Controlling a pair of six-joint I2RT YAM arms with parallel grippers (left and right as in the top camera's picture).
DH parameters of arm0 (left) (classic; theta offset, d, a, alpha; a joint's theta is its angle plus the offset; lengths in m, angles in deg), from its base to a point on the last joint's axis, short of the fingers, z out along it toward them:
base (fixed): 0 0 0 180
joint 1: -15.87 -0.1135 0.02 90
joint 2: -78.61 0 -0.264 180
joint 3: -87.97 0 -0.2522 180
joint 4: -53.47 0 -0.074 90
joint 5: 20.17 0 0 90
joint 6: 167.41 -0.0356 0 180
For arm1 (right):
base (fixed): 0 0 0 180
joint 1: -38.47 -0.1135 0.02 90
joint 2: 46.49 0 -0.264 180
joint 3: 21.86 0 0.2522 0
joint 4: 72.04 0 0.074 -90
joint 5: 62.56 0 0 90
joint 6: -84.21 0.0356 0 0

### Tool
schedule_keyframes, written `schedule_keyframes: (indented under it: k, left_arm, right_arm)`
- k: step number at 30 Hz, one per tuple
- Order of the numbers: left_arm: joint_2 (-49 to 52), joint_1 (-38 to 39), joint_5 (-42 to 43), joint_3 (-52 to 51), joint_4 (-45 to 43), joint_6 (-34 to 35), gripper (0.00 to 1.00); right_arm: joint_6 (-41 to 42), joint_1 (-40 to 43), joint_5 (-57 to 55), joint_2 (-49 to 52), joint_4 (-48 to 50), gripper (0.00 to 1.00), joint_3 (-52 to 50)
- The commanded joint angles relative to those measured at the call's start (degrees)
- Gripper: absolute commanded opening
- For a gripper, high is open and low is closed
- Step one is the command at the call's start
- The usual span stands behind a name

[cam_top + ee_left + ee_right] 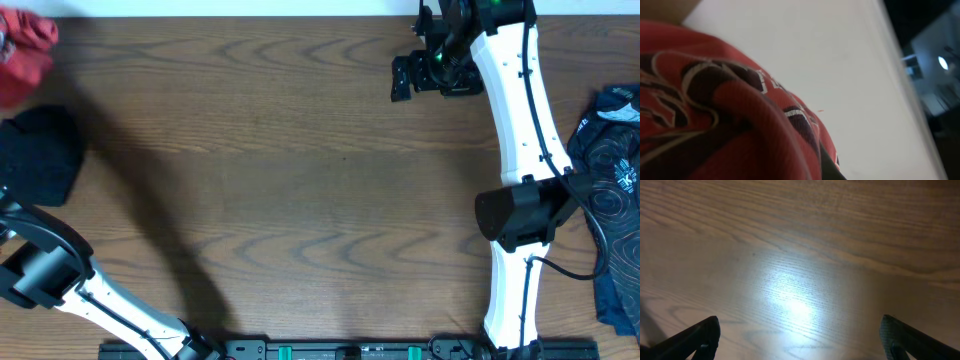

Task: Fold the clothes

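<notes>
Right end effector (800, 339) wide open, left end effector closed

From overhead we look straight down on the brown wood-grain tabletop (300, 180). Our right wrist view faces that wood closely; our left sits against coral-red lettered cloth (715, 125) at its far-left corner.

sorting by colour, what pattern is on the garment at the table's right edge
The garment is dark navy with pale swirling lines, clearest in the overhead view.

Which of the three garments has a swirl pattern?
The navy garment at the table's right edge, beside the right arm. The red shirt bears swirls too, along with lettering, and the black bundle is plain; both lie far left.
</notes>
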Motion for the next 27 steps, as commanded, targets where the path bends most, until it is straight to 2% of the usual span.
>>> schedule_keyframes:
  k: [1,19,27]
  left_arm:
    - [-2.1,0.5,2.9,2.8,0.9,1.0,0.06]
    - [-1.4,-1.7,-0.7,2.8,2.7,-1.9,0.06]
    - [-1.4,-4.7,-4.1,2.8,8.4,-6.4,0.06]
  right_arm:
    - [0.1,-0.9,0.0,-1.5,0.6,0.99,-0.3]
    - [0.1,-1.2,0.0,-1.5,0.7,0.99,-0.3]
    - [0.1,-3.3,-0.1,-1.5,1.0,0.99,-0.3]
